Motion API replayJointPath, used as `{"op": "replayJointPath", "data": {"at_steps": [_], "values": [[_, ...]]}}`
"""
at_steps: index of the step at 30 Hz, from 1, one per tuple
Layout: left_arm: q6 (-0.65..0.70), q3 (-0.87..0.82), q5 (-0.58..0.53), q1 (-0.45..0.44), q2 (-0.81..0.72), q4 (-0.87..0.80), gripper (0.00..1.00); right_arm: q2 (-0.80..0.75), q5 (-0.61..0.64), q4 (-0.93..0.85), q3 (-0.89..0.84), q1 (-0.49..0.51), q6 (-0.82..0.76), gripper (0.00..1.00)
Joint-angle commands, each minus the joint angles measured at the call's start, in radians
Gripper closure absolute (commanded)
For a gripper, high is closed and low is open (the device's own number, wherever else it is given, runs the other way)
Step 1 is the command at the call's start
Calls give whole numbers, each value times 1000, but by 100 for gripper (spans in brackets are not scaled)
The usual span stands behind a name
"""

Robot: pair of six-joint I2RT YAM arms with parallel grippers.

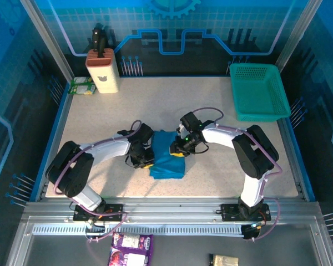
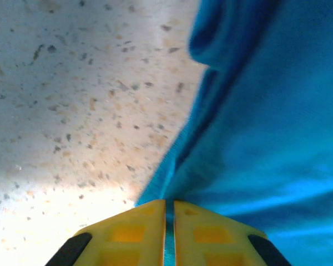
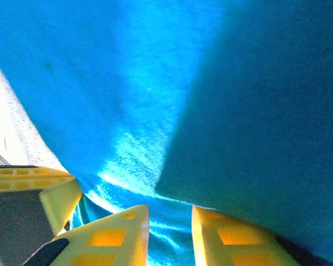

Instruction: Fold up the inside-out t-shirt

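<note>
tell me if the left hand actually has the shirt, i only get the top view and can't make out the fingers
observer: In the left wrist view the left hand has its fingers almost together, with a thin strip of the t-shirt in the slit between them, right at the cloth's edge.
operator: ok and the right one, same grip
observer: Not the same. In the right wrist view the right hand has its fingers clearly apart, with blue cloth showing in the gap. I cannot tell whether it is pinching that cloth.
</note>
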Motion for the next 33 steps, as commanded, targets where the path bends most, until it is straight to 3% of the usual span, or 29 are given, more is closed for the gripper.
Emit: {"op": "replayJointPath", "data": {"at_steps": [1, 10, 16, 21, 25, 33], "values": [[43, 101, -4, 17, -51, -56, 87, -38, -26, -28, 74, -18, -23, 71], [126, 326, -15, 95, 171, -34, 86, 87, 24, -126, 254, -84, -108, 71], [141, 480, -50, 148, 353, -62, 85, 196, -30, -70, 295, -136, -116, 72], [151, 576, -48, 163, 491, -78, 86, 251, 9, -97, 305, -162, -133, 74], [176, 612, 23, 151, 542, -37, 85, 182, 30, -112, 211, -161, -133, 74], [254, 680, 122, 50, 552, -22, 82, -120, 14, -29, -131, -94, -21, 74]]}}
